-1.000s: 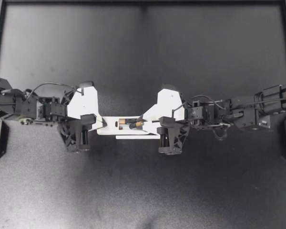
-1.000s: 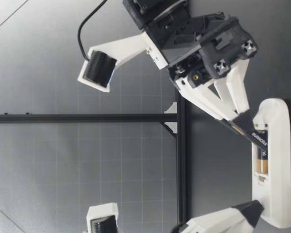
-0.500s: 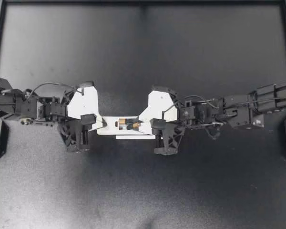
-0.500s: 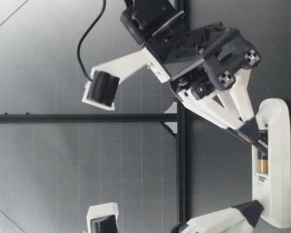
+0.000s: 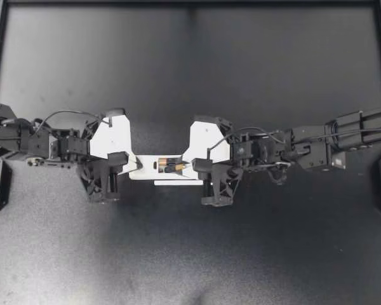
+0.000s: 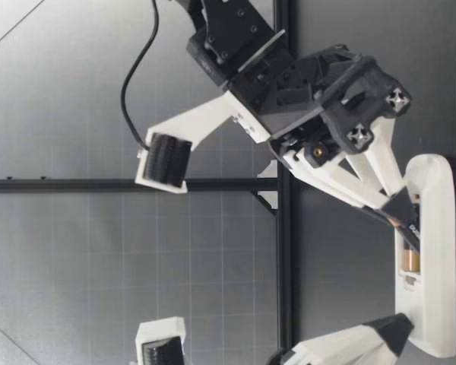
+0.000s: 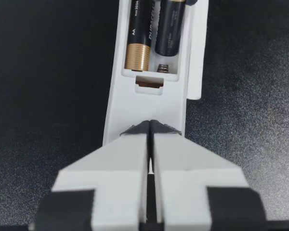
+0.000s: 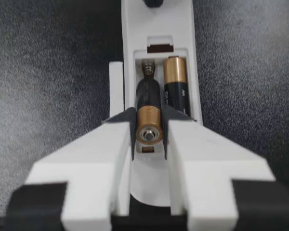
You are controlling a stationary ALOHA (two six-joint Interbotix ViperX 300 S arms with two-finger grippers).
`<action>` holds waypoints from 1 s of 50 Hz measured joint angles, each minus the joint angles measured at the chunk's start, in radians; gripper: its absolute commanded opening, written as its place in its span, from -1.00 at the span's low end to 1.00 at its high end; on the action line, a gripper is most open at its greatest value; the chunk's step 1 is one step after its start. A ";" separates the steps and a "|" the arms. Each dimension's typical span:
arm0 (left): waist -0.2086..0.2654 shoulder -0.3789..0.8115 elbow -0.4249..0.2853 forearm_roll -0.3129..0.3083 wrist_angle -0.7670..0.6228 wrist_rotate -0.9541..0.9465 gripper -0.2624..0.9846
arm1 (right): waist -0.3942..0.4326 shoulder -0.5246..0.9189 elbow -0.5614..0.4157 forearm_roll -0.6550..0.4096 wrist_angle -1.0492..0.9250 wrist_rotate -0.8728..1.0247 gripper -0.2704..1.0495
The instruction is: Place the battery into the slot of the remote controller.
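Holding one battery [image 8: 149, 113] in a narrow pinch of my right gripper [image 5: 185, 166]: far end down in the slot [image 8: 146, 67] of the remote [image 5: 147, 173], near end raised above it. Resting on the remote's other end with my left gripper [image 5: 134, 164], fingers together. Nearly done, by my judgement; left to do: press flat, let go. Counting two batteries, the seated battery [image 8: 176, 89] alongside; one remote; one loose cover strip [image 5: 176, 183] beside it; two grippers.

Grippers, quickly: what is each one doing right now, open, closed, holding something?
Left gripper: closed, holding nothing, tips on the remote's end.
Right gripper: closed on the battery, at the remote's slot.
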 measured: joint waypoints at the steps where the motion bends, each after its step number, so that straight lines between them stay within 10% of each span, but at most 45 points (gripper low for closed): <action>1: 0.000 0.000 0.002 0.000 0.000 0.000 -0.81 | 0.000 0.002 -0.003 -0.002 0.008 0.000 -0.51; 20: 0.000 0.000 0.000 0.000 0.000 -0.002 -0.81 | 0.011 0.009 -0.048 -0.029 0.074 0.000 0.01; 50: 0.000 0.000 0.000 0.000 0.002 -0.002 -0.81 | 0.034 -0.121 0.081 0.043 -0.086 0.270 0.02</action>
